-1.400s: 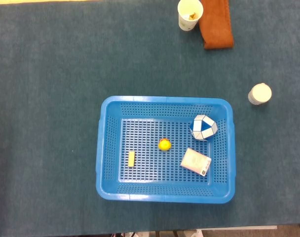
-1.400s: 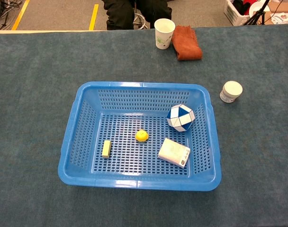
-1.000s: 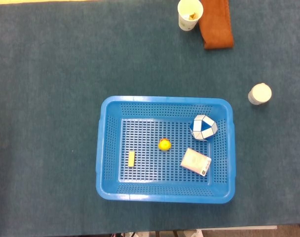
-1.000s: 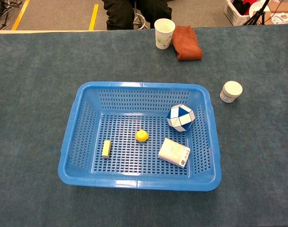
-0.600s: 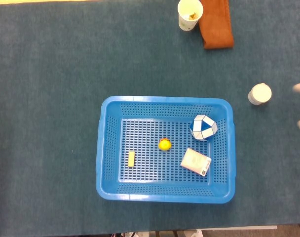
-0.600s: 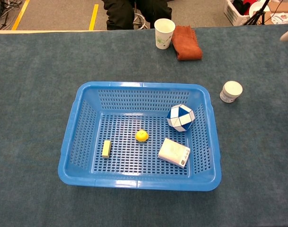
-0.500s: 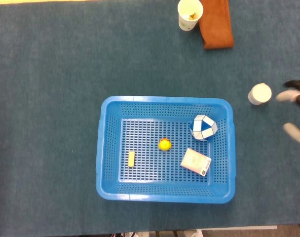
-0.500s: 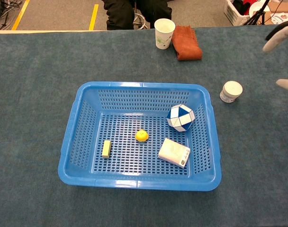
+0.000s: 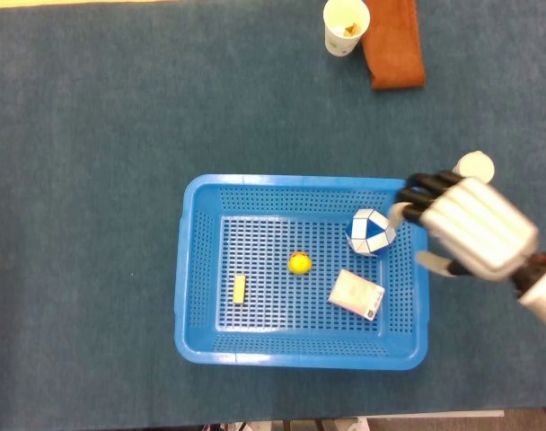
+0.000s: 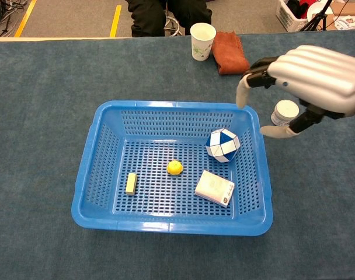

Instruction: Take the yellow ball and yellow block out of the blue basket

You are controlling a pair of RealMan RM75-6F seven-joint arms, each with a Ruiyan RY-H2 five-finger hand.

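A small yellow ball [image 9: 299, 262] [image 10: 175, 167] lies near the middle of the blue basket [image 9: 191, 269] [image 10: 93, 169]. The yellow block [image 9: 240, 288] [image 10: 131, 182] lies flat on the basket floor, left of the ball. My right hand [image 9: 468, 229] [image 10: 309, 79] hovers over the basket's right rim, open, fingers spread and pointing left, holding nothing. It is well right of the ball. No left hand shows in either view.
A blue-and-white puzzle ball [image 9: 370, 232] [image 10: 222, 144] and a white box [image 9: 356, 294] [image 10: 214, 188] share the basket's right half. A white jar [image 9: 476, 165] [image 10: 284, 111] stands right of the basket, partly behind my hand. A paper cup [image 9: 346, 26] [image 10: 202, 41] and brown cloth [image 9: 394, 43] [image 10: 229, 52] lie at the far edge.
My right hand has come in from the right edge and moved left to the basket's right rim. The basket's contents have not moved.
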